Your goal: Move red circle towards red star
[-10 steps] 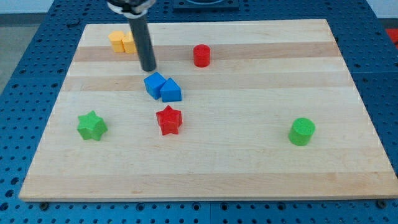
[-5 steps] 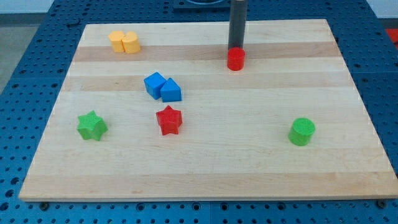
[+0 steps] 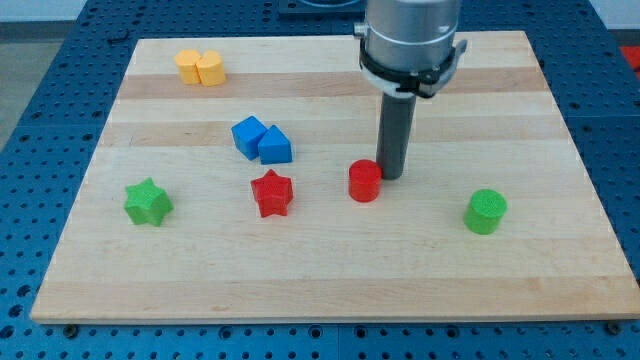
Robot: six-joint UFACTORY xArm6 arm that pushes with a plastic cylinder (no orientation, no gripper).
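**Desk:** What did the view show, biggest thing first?

**Me:** The wooden board point(image 3: 560, 250) filled most of it, lying on a blue perforated table point(image 3: 40, 60). Above it hung my arm's grey housing point(image 3: 411, 40), with the dark rod dropping from it. There was no claw on this rig to be open or closed, only the rod.

**Desk:** And the blocks?

**Me:** Two blue blocks point(image 3: 262, 140) sat touching each other left of centre. A green cylinder point(image 3: 486, 212) stood toward the view's right and a green star point(image 3: 148, 202) toward the view's left. Two yellow blocks point(image 3: 200, 68) were pressed together near the top left corner.

**Desk:** The task pieces?

**Me:** The red star point(image 3: 271, 193) lay just below the blue pair. The red circle point(image 3: 365, 182) stood to its right, near but apart from it.

**Desk:** Your tip?

**Me:** My tip point(image 3: 391, 177) was at the red circle's upper right edge, touching it or very nearly, on the side away from the red star.
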